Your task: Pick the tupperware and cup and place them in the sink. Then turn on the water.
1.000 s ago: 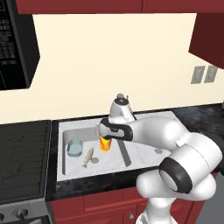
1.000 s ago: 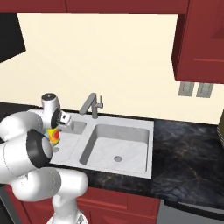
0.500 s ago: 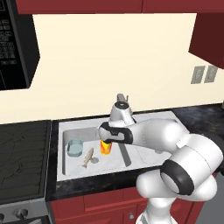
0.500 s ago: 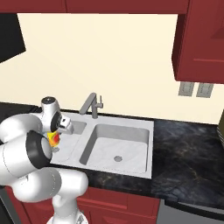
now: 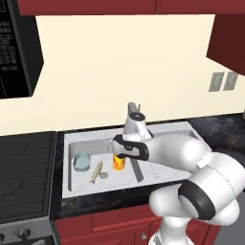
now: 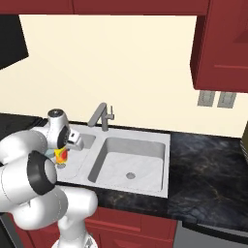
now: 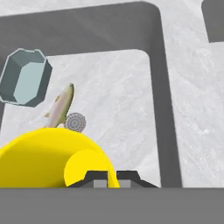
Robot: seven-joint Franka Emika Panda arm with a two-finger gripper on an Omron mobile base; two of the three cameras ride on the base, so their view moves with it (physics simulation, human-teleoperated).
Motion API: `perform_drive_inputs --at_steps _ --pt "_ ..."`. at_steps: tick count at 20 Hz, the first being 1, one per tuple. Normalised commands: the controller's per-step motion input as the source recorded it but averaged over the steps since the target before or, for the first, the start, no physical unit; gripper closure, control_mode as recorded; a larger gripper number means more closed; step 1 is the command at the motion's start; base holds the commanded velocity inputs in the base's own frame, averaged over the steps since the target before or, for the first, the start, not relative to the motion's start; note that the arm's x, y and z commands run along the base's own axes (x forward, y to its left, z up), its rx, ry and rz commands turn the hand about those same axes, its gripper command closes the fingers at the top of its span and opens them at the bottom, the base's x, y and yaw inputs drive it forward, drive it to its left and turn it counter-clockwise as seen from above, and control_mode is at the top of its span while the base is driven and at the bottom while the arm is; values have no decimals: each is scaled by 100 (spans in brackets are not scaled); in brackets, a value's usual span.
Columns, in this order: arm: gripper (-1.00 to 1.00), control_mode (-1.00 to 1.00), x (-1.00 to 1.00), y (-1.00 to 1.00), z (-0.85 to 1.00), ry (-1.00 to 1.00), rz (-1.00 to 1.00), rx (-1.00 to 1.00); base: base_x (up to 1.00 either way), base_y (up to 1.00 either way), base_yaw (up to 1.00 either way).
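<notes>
sink [image 5: 76, 186]: pale grey, matt, faint stone-like mottling
worktop [image 6: 208, 164]: black, polished, marble-veined
cup [image 7: 48, 159]: yellow with red-orange pattern, smooth, plastic-looking
tupperware [image 7: 24, 83]: translucent blue-grey, smooth plastic
faucet [image 6: 99, 116]: grey metal, dull sheen
cabinets [image 6: 218, 43]: dark red, satin

Looking down into the sink [image 7: 131, 30] basin. My pincer [image 7: 112, 177] is clamped on the rim of the yellow cup [image 7: 48, 159], which sits at the bottom left of my view. Tupperware [image 7: 24, 77] lies by the basin's left wall. Small fish [image 7: 60, 107] lies between tupperware and drain [image 7: 75, 122], just beside the drain. Centre divider [image 7: 162, 100] runs along the basin's right edge.
</notes>
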Motion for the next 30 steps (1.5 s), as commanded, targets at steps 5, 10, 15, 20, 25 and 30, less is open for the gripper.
perform_drive_inputs --at_steps 5,10,15,20,25,30 --pt "100 -100 0 -2 0 0 0 -2 0 0 0" --pt "100 -100 0 0 -4 0 0 -1 0 0 0" --pt "100 -100 0 0 -12 0 0 0 0 0 0" --pt "100 -100 0 -4 -17 0 0 0 0 0 0" --pt "100 -100 0 -3 -18 0 0 0 0 0 0" --pt "100 -100 0 -1 -25 0 0 0 0 0 0"
